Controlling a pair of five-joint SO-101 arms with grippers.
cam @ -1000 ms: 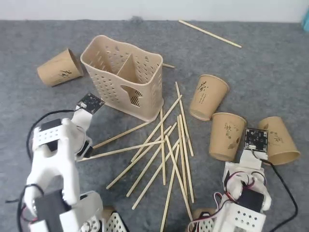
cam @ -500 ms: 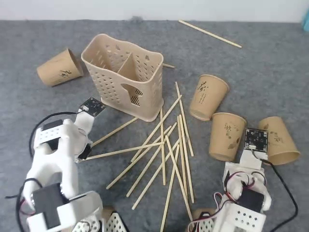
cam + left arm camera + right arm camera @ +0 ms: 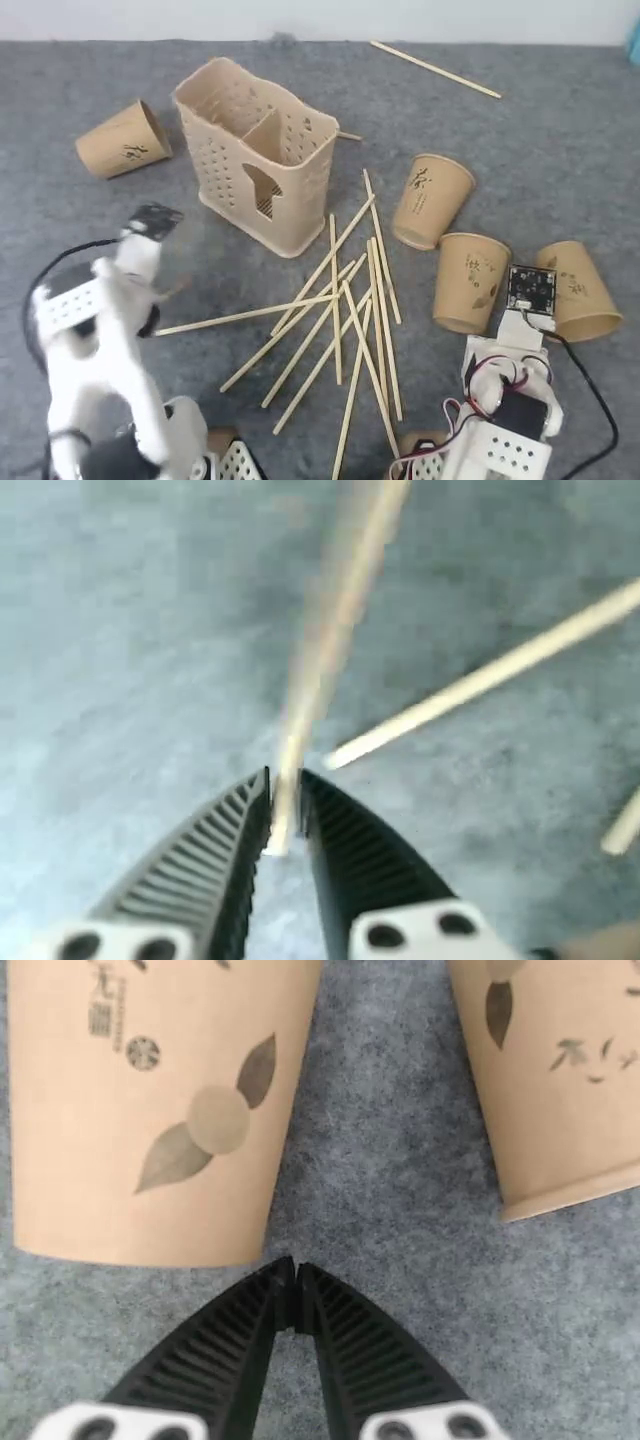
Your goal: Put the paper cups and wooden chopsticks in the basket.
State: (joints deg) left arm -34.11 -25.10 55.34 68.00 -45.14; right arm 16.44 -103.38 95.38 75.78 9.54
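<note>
My left gripper [image 3: 283, 776] is shut on one end of a wooden chopstick [image 3: 330, 650], which is lifted off the grey mat. The left arm [image 3: 95, 300] stands at the front left, in front of the beige basket [image 3: 300, 200]. The basket has two compartments and nothing shows inside. Several chopsticks [image 3: 345, 310] lie fanned out on the mat in the middle. My right gripper [image 3: 296, 1295] is shut on nothing, low over the mat between two paper cups lying on their sides [image 3: 150, 1100] [image 3: 560, 1070]. Two more paper cups [image 3: 122, 140] [image 3: 432, 198] lie farther back.
A lone chopstick [image 3: 435, 68] lies at the far back, and another [image 3: 348, 136] pokes out behind the basket. The right arm's base [image 3: 505, 420] sits at the front right. Bare grey mat lies between the left arm and the basket.
My left arm swung left and up, taking the chopstick off the mat in front of the basket. The basket shifted and tilted a little. The right arm kept still.
</note>
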